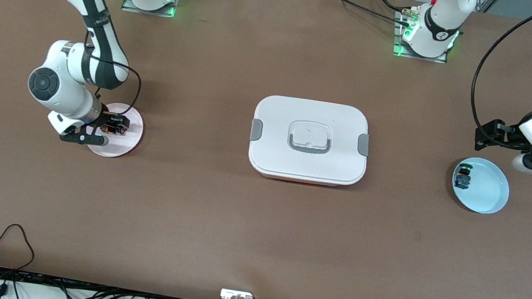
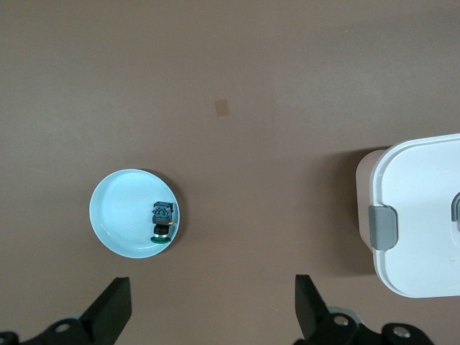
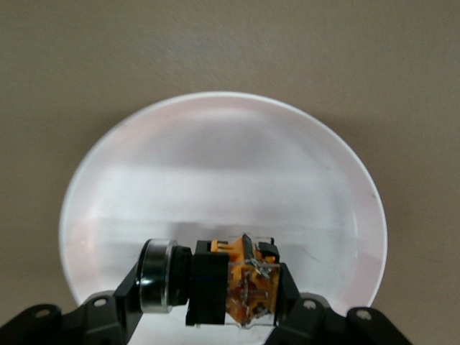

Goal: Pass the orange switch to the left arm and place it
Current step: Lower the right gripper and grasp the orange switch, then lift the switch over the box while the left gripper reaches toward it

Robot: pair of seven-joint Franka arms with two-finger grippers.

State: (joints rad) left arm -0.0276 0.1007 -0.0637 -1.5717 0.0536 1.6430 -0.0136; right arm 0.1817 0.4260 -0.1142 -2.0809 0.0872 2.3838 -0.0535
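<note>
The orange switch [image 1: 115, 127] lies on its side over a pink plate [image 1: 129, 142] toward the right arm's end of the table. My right gripper [image 1: 112, 128] is shut on it. In the right wrist view one finger presses the cap end and the other the orange body [image 3: 248, 286] of the switch, with the right gripper [image 3: 208, 296] low over the plate [image 3: 223, 165]. My left gripper [image 1: 497, 135] is open and empty over bare table beside a light blue plate [image 1: 492, 191]; its fingers [image 2: 115, 310] stand wide apart. The white box [image 1: 309, 140] sits mid-table between the plates.
A small switch with a blue body and green cap [image 1: 463, 180] lies in the blue plate; it also shows in the left wrist view [image 2: 162, 221]. The box's corner and grey clip [image 2: 382, 227] show there too. Cables run along the table's near edge.
</note>
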